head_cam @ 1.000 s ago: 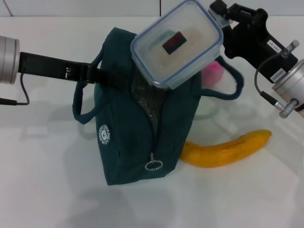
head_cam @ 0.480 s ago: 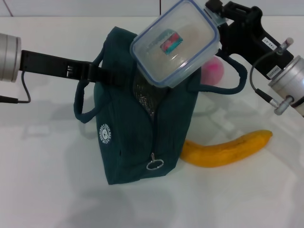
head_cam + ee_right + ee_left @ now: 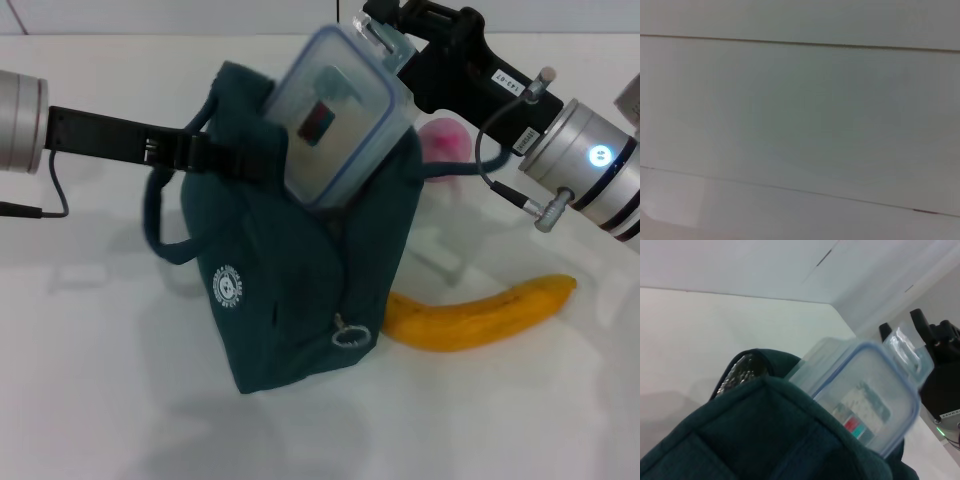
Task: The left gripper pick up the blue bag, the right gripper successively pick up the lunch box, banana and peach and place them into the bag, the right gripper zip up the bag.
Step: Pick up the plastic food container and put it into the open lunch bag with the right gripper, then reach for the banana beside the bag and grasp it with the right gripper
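The left gripper (image 3: 255,165) reaches in from the left and its jaws are closed on the top edge of the blue bag (image 3: 290,290), near one handle, holding the mouth up so the bag stands, leaning a little, on the counter (image 3: 110,400). The right gripper (image 3: 385,45) comes in from the upper right; its jaws are clamped on the far latch end of the lunch box (image 3: 335,125), which is tilted steeply with its lower end already inside the bag's opening and its upper part above the rim. In the left wrist view the box (image 3: 865,405) shows sticking out past the padded rim of the bag (image 3: 765,440), with silver lining visible beside it. The box looks stiff and light, with smooth plastic that could slip in a narrow pinch at the end, so a hold on the lid rim or latch seems the safest. The bag is soft fabric and will sag or fold where it is not held, so the box may catch on the rim and drag the bag sideways. The banana (image 3: 480,315) lies on the counter just beside the bag's base on the right; it bruises easily and is best taken across its middle. The peach (image 3: 447,140) sits behind the bag, partly hidden by the bag's right handle; round and soft, it needs a gentle squeeze across its widest part.
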`<state>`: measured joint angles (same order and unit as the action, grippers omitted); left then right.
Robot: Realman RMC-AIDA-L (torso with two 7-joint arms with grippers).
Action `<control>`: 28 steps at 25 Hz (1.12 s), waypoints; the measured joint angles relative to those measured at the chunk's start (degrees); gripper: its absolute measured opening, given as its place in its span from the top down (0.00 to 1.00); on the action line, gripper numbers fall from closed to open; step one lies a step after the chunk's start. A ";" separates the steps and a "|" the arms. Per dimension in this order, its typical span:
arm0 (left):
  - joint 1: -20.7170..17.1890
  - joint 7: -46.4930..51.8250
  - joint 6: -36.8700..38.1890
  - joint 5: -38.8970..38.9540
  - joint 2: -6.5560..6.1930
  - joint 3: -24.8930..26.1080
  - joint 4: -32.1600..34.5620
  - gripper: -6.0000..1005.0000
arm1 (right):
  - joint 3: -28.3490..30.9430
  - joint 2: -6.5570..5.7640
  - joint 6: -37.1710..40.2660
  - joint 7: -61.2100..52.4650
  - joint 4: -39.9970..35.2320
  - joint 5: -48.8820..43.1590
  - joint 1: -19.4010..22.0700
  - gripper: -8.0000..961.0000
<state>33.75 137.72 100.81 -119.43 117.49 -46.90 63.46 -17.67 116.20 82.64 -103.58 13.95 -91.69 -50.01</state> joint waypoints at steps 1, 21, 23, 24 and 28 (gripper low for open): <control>0.00 0.00 -0.01 0.00 -0.02 0.05 0.00 0.93 | 0.07 0.00 -0.16 0.01 0.02 -0.02 0.02 0.75; -0.56 -0.54 -0.35 0.44 -0.26 0.14 -0.09 0.93 | -0.30 -0.01 10.01 3.36 -10.28 -0.18 4.76 0.30; -0.60 -0.53 -0.35 0.44 -0.24 0.15 -0.12 0.93 | -2.69 -0.15 10.63 3.46 -14.22 -0.25 5.39 0.26; -0.61 -0.53 -0.35 0.45 -0.22 0.14 -0.15 0.93 | -3.93 -0.25 10.71 3.46 -15.67 -0.28 5.50 0.24; -0.61 -0.61 -0.36 0.67 -0.13 0.15 -0.73 0.93 | -12.20 -0.54 10.28 3.27 -25.23 -0.29 6.93 0.17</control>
<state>33.13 137.11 100.45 -118.77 117.36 -46.76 62.72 -29.87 115.65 92.92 -100.31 -11.28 -91.98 -43.08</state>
